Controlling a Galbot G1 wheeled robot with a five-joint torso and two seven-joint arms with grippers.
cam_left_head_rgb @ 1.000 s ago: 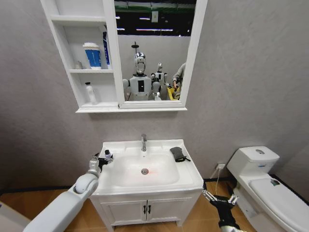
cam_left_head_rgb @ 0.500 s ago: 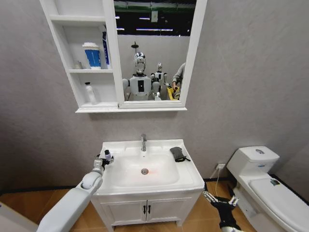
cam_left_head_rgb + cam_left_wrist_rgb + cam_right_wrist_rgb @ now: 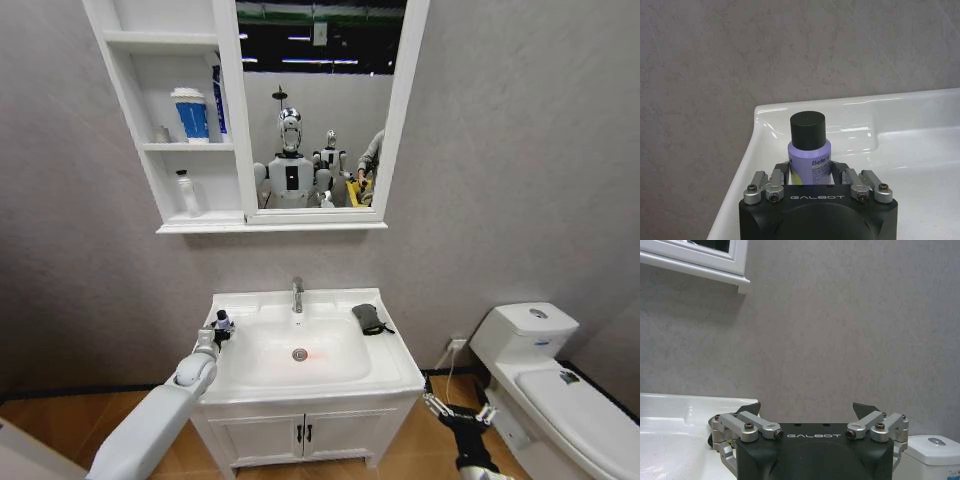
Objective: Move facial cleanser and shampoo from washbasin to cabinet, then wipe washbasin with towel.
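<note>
At washbasin point(image 3: 395, 352) left rim, purple bottle w/ black cap point(image 3: 809, 150) is flanked by left gripper point(image 3: 810, 172), jaws apart; right gripper point(image 3: 809, 410) parked low, jaws wide, nothing held

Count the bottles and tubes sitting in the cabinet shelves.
2: a blue tube on the middle shelf, a small white bottle on the bottom shelf. A tiny item beside the blue-white cup is unclear.

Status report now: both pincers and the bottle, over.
Left pincer closing on purple bottle on washbasin. Right pincer open, low beside basin. Nothing blocking.
</note>
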